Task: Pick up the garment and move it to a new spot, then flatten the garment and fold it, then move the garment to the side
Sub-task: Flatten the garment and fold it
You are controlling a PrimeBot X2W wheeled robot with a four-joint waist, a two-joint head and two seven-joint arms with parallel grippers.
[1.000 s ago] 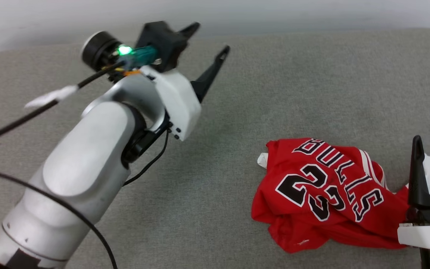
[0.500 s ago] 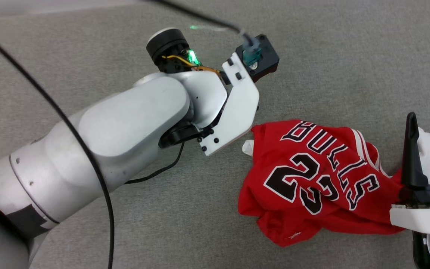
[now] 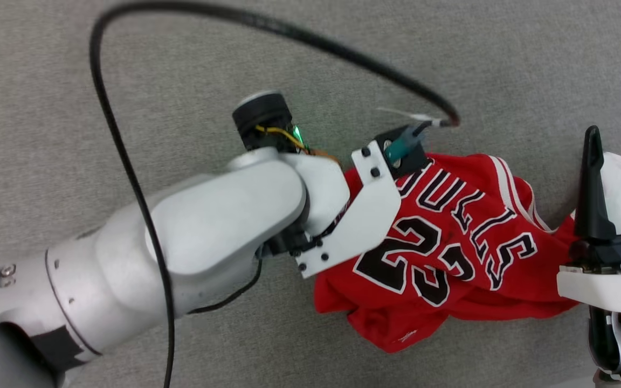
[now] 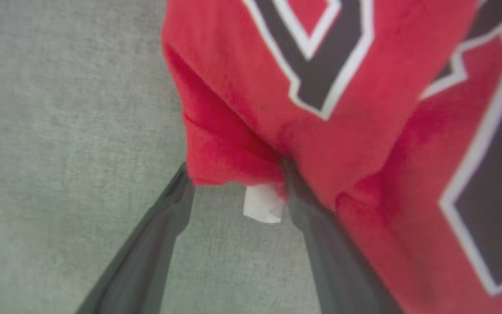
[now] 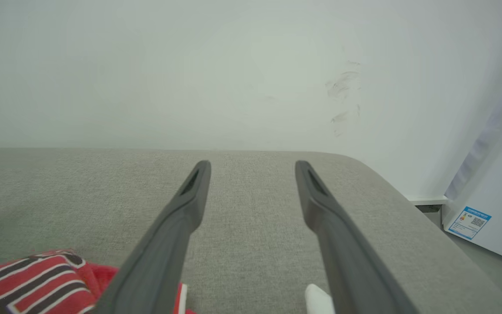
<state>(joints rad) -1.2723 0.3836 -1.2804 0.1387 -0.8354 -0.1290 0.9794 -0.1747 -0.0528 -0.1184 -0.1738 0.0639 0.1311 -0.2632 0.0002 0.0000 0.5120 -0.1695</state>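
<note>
Grey cloth-covered tabletop [image 3: 127, 32] under me, pale wall [image 5: 190, 65] beyond, and we're right at the start: the garment [image 3: 450, 242] lies crumpled on the tabletop toward my right, number 23 facing up, not lifted, not flattened, not folded. My left fingers [image 4: 146, 261] stand wide, down at its left edge, straddling a bunched red fold with a small white tab [image 4: 263, 207] between them, nothing pinched yet. My right fingers [image 5: 168, 235] are wide too, empty, hovering at the garment's right end beside its white sleeve [image 3: 620, 183]. By my reckoning everything is left: pick-up, move, flattening, folding, setting aside. Count: 1 garment, 2 arms, 2 fingers apiece, 1 white tab, 1 black cable [image 3: 96, 59] looping over my left arm [image 3: 208, 226].
</note>
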